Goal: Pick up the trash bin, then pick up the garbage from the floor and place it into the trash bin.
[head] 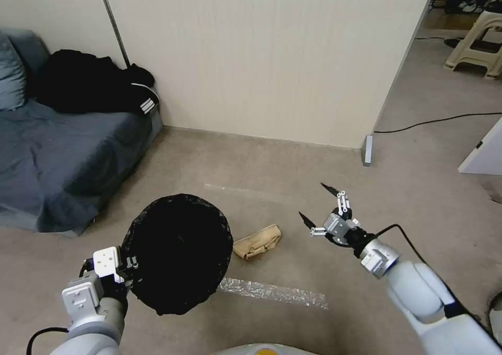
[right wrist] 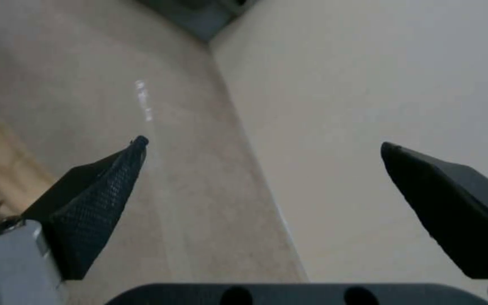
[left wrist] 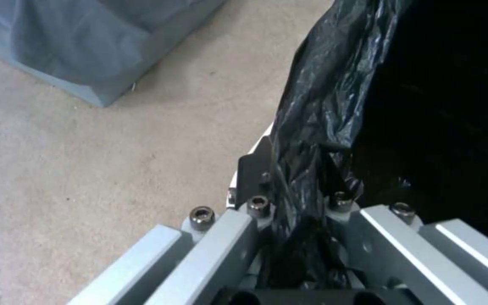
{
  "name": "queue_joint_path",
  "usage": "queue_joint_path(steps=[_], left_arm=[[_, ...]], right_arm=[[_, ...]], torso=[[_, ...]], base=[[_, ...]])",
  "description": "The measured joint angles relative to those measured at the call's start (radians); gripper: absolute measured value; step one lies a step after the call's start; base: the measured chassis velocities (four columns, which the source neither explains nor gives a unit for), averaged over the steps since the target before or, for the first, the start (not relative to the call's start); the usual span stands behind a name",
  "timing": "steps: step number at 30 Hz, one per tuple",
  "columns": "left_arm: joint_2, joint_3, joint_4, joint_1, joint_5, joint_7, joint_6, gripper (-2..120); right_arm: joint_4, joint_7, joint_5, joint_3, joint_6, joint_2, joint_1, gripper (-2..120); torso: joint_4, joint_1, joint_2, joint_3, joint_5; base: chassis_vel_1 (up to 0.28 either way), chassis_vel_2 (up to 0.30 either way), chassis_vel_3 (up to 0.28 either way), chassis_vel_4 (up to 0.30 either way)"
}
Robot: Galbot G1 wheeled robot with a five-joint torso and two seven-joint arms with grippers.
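Left gripper [head: 128, 265] fingers clamp the trash bin [head: 178, 253] rim; right gripper [head: 324, 206], fingers spread, must reach the paper bag [head: 257, 241] on the floor.

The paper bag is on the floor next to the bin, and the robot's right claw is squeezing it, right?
Not quite. The paper bag does lie on the floor beside the bin, but the right gripper isn't squeezing it. The head view shows its jaws wide open, apart from the bag.

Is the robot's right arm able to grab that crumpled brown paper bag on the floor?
Probably yes. The right tool hangs open above bare floor, with the paper bag lying just to its left, nothing between them. The trash bin is to the left of the bag.
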Motion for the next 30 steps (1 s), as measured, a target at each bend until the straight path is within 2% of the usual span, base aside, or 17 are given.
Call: queue_joint_path(steps=[4,9,14,19,30], left_arm=[[-0.008,0.010,0.006,-0.007,0.011,-0.001,0.002,1],[-0.011,0.011,0.007,-0.007,0.018,-0.002,0.003,1],[-0.012,0.011,0.007,-0.008,0.022,-0.003,0.005,1],[-0.018,0.015,0.010,-0.007,0.032,-0.003,0.006,1],[-0.021,0.017,0.013,-0.004,0.040,-0.004,0.007,1]], right_arm=[[-0.065,-0.043,-0.026,-0.090,0.050,-0.039,0.086,100],[-0.161,-0.091,-0.068,-0.193,0.118,-0.033,0.190,100],[-0.226,-0.113,-0.077,-0.270,0.148,-0.022,0.252,100],[-0.327,-0.133,-0.110,-0.345,0.201,0.026,0.318,100],[-0.463,-0.148,-0.189,-0.401,0.266,0.117,0.363,100]], torso=[[0.0000,0.000,0.000,0.000,-0.0001],[0.0001,0.000,0.000,0.000,0.0000],[0.0000,0.000,0.000,0.000,-0.0002],[0.0000,0.000,0.000,0.000,-0.0003],[0.0000,0.000,0.000,0.000,-0.0004]], base=[[0.000,0.000,0.000,0.000],[0.000,0.000,0.000,0.000],[0.000,0.000,0.000,0.000],[0.000,0.000,0.000,0.000],[0.000,0.000,0.000,0.000]])
